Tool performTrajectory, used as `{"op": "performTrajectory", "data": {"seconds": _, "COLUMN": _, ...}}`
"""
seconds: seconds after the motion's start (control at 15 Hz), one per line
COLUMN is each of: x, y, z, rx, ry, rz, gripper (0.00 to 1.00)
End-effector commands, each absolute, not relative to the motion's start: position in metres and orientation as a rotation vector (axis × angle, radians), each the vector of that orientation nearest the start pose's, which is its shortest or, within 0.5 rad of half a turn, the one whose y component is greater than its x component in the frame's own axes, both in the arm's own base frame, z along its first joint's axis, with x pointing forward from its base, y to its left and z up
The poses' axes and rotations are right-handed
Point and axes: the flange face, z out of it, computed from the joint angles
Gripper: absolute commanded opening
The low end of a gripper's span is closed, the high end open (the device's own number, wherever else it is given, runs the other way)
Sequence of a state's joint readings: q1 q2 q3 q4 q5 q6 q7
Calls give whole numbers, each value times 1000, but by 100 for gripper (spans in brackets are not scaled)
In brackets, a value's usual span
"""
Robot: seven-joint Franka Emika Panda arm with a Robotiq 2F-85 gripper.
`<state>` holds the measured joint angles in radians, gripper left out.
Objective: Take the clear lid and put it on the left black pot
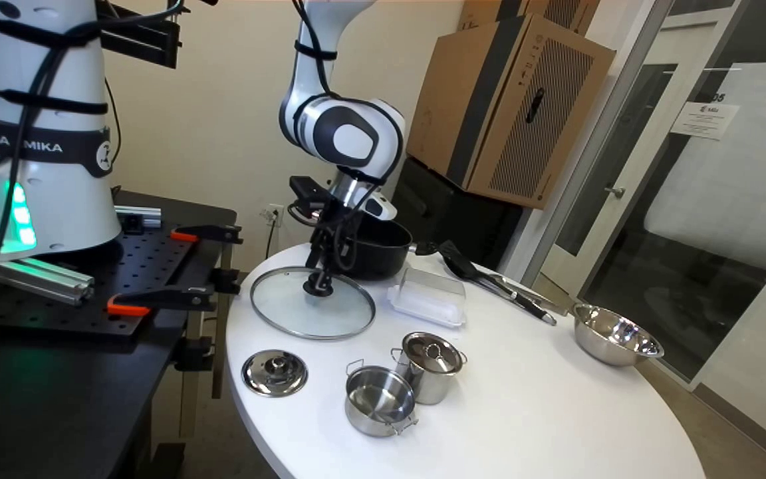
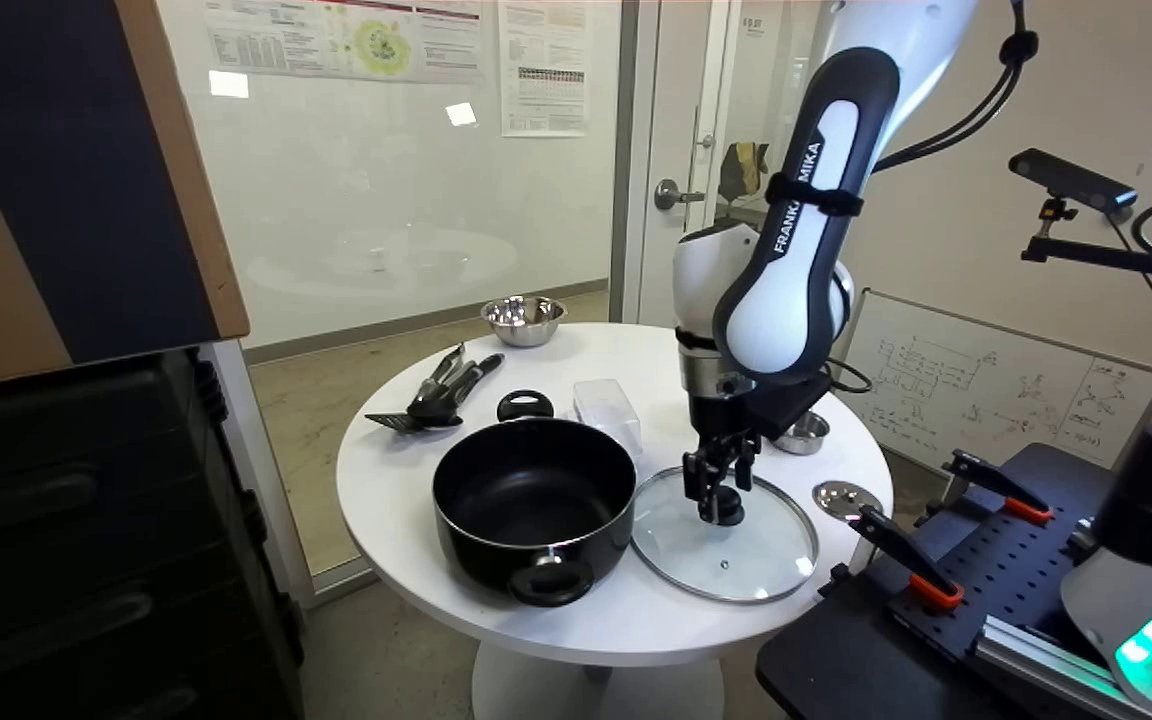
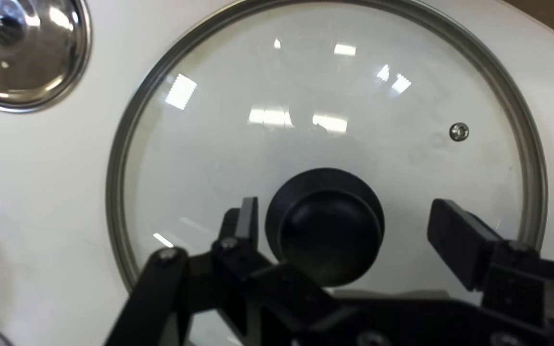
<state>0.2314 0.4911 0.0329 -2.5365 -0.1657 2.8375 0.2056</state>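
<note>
Glass lid [image 3: 327, 149] and black cooking pot [image 2: 526, 500] sit side by side on the white table [image 2: 636, 365]. My fingers [image 3: 459, 245] stand spread, unclenched; from the wrist I see the lid's dark knob [image 3: 327, 230] showing between them, nearer to one.

Clear lid [image 1: 303, 318] lying on white table [image 1: 522, 392] near black pot [image 1: 384, 254]; end effector [image 1: 320, 275] at knob [image 1: 318, 290].
</note>
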Motion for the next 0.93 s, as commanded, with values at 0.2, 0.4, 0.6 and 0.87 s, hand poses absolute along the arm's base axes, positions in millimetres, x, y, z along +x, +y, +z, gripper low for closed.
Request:
{"op": "performTrajectory", "data": {"seconds": 0.2, "x": 401, "y": 116, "z": 75, "rx": -3176, "ry": -342, "rz": 255, "gripper": 36}}
{"op": "performTrajectory", "data": {"seconds": 0.4, "x": 403, "y": 113, "z": 76, "rx": -3178, "ry": -334, "rz": 251, "gripper": 25}}
{"op": "performTrajectory", "data": {"seconds": 0.6, "x": 402, "y": 114, "z": 77, "rx": -3179, "ry": -346, "rz": 244, "gripper": 25}}
{"op": "performTrajectory", "data": {"seconds": 0.87, "x": 400, "y": 118, "z": 93, "rx": -3164, "ry": -379, "rz": 197, "gripper": 25}}
